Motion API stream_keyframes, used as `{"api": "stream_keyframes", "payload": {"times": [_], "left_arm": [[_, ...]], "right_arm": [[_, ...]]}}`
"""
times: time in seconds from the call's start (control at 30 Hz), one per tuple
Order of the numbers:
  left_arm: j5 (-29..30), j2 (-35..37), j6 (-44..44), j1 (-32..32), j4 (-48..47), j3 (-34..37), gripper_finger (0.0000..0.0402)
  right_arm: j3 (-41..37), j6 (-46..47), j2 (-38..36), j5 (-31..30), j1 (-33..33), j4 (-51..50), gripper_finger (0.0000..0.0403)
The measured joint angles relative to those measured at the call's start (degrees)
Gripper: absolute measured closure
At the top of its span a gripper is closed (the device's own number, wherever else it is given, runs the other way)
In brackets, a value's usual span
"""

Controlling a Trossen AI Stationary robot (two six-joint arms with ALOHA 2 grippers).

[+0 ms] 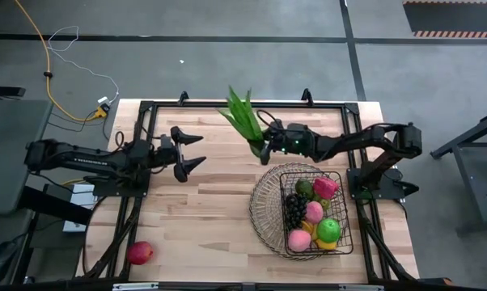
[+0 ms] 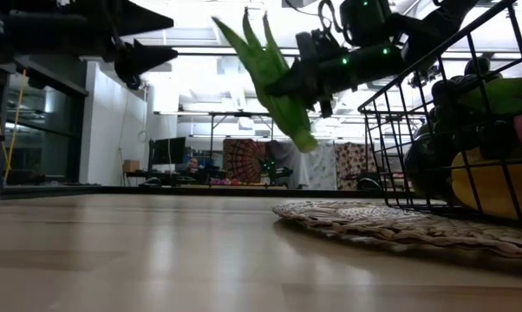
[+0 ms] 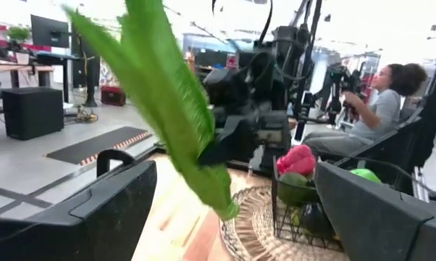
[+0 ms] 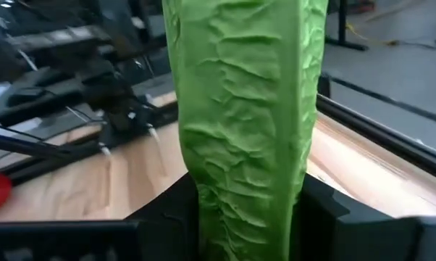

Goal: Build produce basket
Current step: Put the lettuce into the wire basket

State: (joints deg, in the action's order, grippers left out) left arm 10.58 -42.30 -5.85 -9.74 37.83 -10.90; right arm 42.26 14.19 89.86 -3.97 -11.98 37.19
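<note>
Over the far middle of the table, in the high view, a bunch of long green leaves (image 1: 245, 120) is held by the right gripper (image 1: 265, 145), whose fingers are closed on its stem end. The long axis is seen to run from that narrow end, just beyond the rim of the basket (image 1: 264, 212), up and away toward the far edge, the leaf tips fanning out. The basket is already filled with produce (image 1: 315, 212), and a red apple (image 1: 139, 253) is left near the front left corner. The left gripper (image 1: 190, 151) is held well apart, its fingers spread wide and empty.

In the low view, the leaves (image 2: 274, 82) are carried clear above the tabletop, tilted, stem end lowest and nearest the basket (image 2: 443, 113); the right gripper (image 2: 294, 82) is clamped just above that end.

In the left wrist view, the leaves (image 3: 164, 101) are shown slanting, tips high, stem low beside the woven mat (image 3: 258, 232). The left gripper's own fingers (image 3: 95, 210) are set far apart with nothing between them. A person (image 3: 374, 109) is seated in the room beyond.

In the right wrist view, the ribbed leaf surface (image 4: 247, 123) is seen pinched between the fingers (image 4: 167, 217). The piece is judged light, soft and floppy, likely to bend or sway, so the firm stem end is judged the best hold.
</note>
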Motion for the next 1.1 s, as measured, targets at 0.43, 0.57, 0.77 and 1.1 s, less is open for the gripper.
{"api": "stream_keyframes", "payload": {"times": [0.43,0.57,0.77,1.1], "left_arm": [[2.5,-9.4,1.1,0.0,9.1,0.0,0.0039],[2.5,-9.6,2.0,0.0,9.1,0.0,0.0039],[5.0,-9.6,2.0,0.0,9.4,0.0,0.0039],[2.5,-10.0,2.9,0.0,9.6,-0.1,0.0039]], "right_arm": [[0.0,-1.2,-0.2,-0.4,1.5,1.9,0.0263],[0.0,-1.7,-0.2,-0.4,1.5,2.2,0.0263],[0.0,-2.0,-0.2,-0.4,1.5,3.2,0.0263],[0.0,-2.7,-0.2,-0.4,1.5,3.3,0.0263]]}}
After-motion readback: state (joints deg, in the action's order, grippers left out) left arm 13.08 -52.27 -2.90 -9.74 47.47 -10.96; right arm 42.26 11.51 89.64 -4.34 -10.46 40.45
